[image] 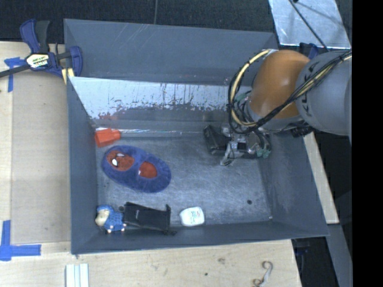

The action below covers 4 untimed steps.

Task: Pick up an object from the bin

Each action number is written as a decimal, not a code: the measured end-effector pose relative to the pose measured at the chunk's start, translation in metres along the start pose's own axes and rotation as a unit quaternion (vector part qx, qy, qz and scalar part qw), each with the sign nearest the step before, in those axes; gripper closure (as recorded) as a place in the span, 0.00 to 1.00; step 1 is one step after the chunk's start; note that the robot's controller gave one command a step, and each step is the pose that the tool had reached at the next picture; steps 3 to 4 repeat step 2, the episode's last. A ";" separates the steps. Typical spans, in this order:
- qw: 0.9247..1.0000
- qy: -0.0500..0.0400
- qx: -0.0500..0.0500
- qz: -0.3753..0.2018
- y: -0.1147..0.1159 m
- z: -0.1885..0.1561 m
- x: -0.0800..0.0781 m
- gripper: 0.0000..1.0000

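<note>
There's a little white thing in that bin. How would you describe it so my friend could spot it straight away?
Look into the grey bin and follow its front wall, the one nearest the bottom of the picture. Three things lie in a row there. The white round thing is at the row's right end, beside a black box, and is the only pale, rounded one.

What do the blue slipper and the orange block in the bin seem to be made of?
Blue slipper: probably soft plush fabric; fuzzy, matt edge. Orange block: perhaps plastic or foam; flat faces, even colour, finish hard to tell.
</note>
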State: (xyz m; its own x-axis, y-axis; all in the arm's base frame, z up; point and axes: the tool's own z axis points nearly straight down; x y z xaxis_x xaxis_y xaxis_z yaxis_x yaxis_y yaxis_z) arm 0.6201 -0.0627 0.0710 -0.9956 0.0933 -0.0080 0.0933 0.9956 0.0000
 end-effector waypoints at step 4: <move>1.000 0.002 0.000 0.007 0.018 -0.226 0.009 1.00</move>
